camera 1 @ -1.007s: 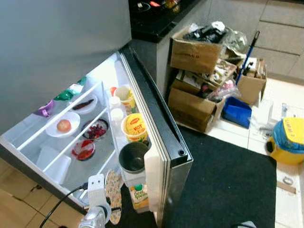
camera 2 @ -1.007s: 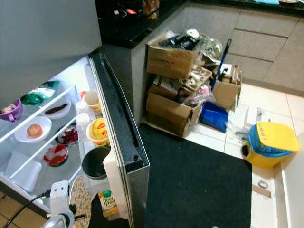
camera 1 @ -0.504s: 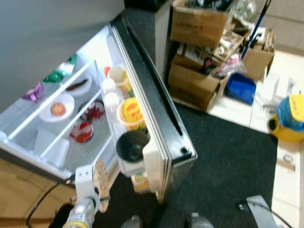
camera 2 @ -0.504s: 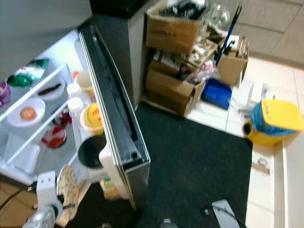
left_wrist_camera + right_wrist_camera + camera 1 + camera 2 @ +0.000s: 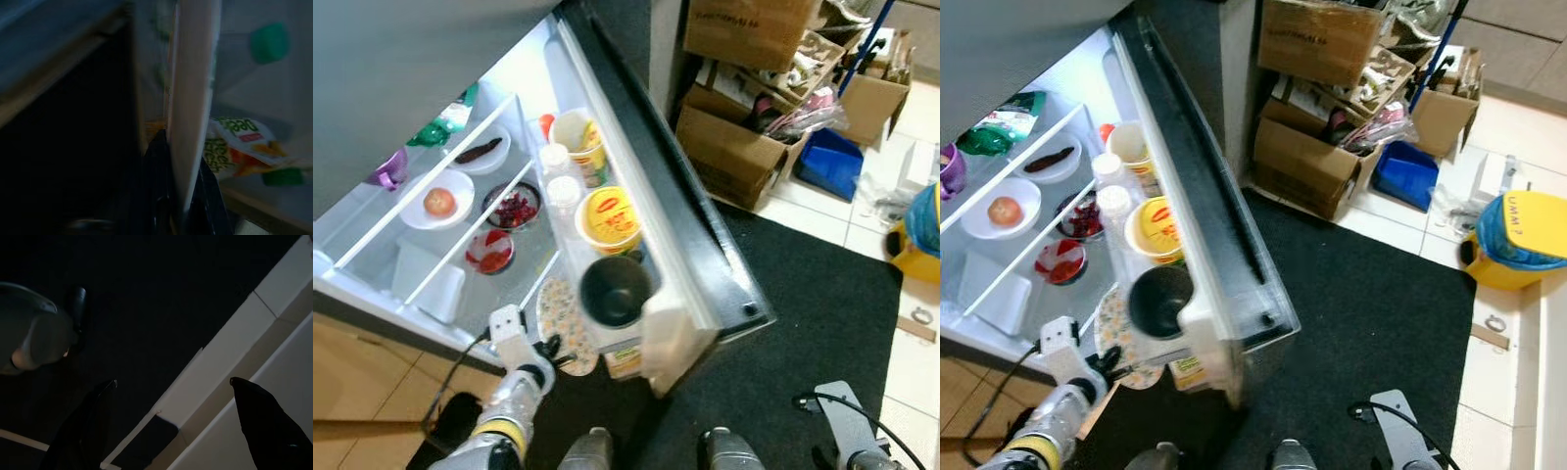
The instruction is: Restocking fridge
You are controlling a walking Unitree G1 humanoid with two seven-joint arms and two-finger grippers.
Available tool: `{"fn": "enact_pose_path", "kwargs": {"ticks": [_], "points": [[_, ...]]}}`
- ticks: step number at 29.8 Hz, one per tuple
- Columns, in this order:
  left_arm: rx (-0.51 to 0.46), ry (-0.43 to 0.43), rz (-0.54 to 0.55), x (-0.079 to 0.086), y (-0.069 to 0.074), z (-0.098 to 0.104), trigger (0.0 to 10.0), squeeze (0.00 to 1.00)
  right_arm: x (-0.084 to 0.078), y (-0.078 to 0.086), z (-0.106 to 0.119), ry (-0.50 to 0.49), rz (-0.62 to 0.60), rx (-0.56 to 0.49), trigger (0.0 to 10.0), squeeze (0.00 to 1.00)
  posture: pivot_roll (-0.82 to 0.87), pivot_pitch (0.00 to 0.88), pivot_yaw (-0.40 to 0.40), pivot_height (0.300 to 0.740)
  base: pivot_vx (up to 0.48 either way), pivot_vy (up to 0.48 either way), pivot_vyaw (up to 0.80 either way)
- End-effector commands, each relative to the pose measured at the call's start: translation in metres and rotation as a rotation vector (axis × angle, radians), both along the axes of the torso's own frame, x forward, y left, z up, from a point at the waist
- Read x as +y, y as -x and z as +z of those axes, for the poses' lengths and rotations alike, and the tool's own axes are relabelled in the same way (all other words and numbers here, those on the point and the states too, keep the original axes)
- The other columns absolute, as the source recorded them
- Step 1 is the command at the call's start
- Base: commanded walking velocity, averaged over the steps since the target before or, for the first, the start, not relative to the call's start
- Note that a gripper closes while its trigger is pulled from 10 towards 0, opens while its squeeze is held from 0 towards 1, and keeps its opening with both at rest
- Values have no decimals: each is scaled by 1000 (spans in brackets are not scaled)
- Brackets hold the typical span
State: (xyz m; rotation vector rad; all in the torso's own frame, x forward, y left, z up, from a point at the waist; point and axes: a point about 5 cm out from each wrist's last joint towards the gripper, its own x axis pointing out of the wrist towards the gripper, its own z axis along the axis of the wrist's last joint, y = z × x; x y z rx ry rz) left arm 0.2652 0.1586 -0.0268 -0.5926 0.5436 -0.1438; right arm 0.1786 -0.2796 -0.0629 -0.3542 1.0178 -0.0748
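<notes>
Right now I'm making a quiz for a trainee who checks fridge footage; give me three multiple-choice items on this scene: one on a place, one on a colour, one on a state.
1. Where does the black bowl sit?
A. on the rug
B. in the fridge door's shelf
C. in a cardboard box

2. What colour is the lid of the tub next to the bowl?
A. yellow
B. blue
C. white

3. What does the left gripper hold?
A. nothing, fingers spread
B. a bottle
C. a patterned plate, pinched at its edge

Answers: 1 B, the bowl stands in the door's shelf, beside the tub. 2 A, its lid is yellow with a red mark. 3 C, the black fingers close on the plate's rim in the left wrist view.
</notes>
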Motion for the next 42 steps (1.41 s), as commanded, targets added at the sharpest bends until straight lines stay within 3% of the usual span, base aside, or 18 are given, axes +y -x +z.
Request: {"fn": "enact_pose_path", "kwargs": {"ticks": [1,3,7,8,10,12,14,15,19,23,24,25,26,29,33,37,38,42], "points": [[15,66,-102,-26,4,-3,10000,0,-3,9,-3,1,-24,19,10000,0,-40,275,1,740,0,0,0],[-10,115,-181,-50,4,0,10000,0,-6,7,-1,6,-31,6,10000,0,-45,279,6,740,0,0,0],[-24,142,-209,-60,3,2,10000,0,-7,6,0,9,-33,2,10000,0,-45,279,6,740,0,0,0],[-41,181,-229,-70,2,6,10000,0,-9,5,1,12,-36,-1,10000,0,-48,280,8,740,0,0,0],[-41,181,-229,-70,2,6,10000,0,-9,5,1,12,-36,-1,10000,0,-48,280,8,740,0,0,0],[-93,262,-320,-100,0,17,10000,0,-12,5,2,18,-43,-6,10000,0,-45,276,6,740,0,0,0],[-93,262,-320,-100,0,17,10000,0,-12,5,2,18,-43,-6,10000,0,-45,276,6,740,0,0,0],[-117,294,-367,-114,-1,22,10000,0,-13,5,3,19,-45,-7,10000,0,-45,273,7,740,0,0,0],[-109,245,-410,-113,3,19,10000,0,-11,6,2,13,-47,-5,10000,0,-43,267,12,740,0,0,0],[-11,67,-311,-54,15,-6,10000,0,-8,10,-1,-9,-50,1,10000,0,-31,257,16,740,0,0,0],[-11,67,-311,-54,15,-6,10000,0,-8,10,-1,-9,-50,1,10000,0,-31,257,16,740,0,0,0],[21,20,-285,-39,21,-13,10000,0,-8,10,-2,-12,-50,3,10000,0,-24,251,15,740,0,0,0],[21,20,-285,-39,21,-13,10000,0,-8,10,-2,-12,-50,3,10000,0,-24,251,15,740,0,0,0],[138,-138,-183,9,48,-33,10000,0,-4,12,-4,-34,-47,5,10000,0,-19,225,16,740,0,0,0],[195,-194,-134,26,62,-40,10000,0,-2,12,-5,-43,-44,4,10000,0,-19,218,17,740,0,0,0],[363,-314,-28,57,105,-59,10000,0,6,15,-9,-62,-20,20,10000,0,-16,198,13,740,0,0,0],[398,-333,-14,61,115,-62,10000,0,9,17,-11,-66,-15,28,10000,0,-7,182,9,740,0,0,0],[431,-342,2,63,126,-66,10000,0,14,19,-14,-73,-3,43,10000,0,2,154,5,740,0,0,0]]}}
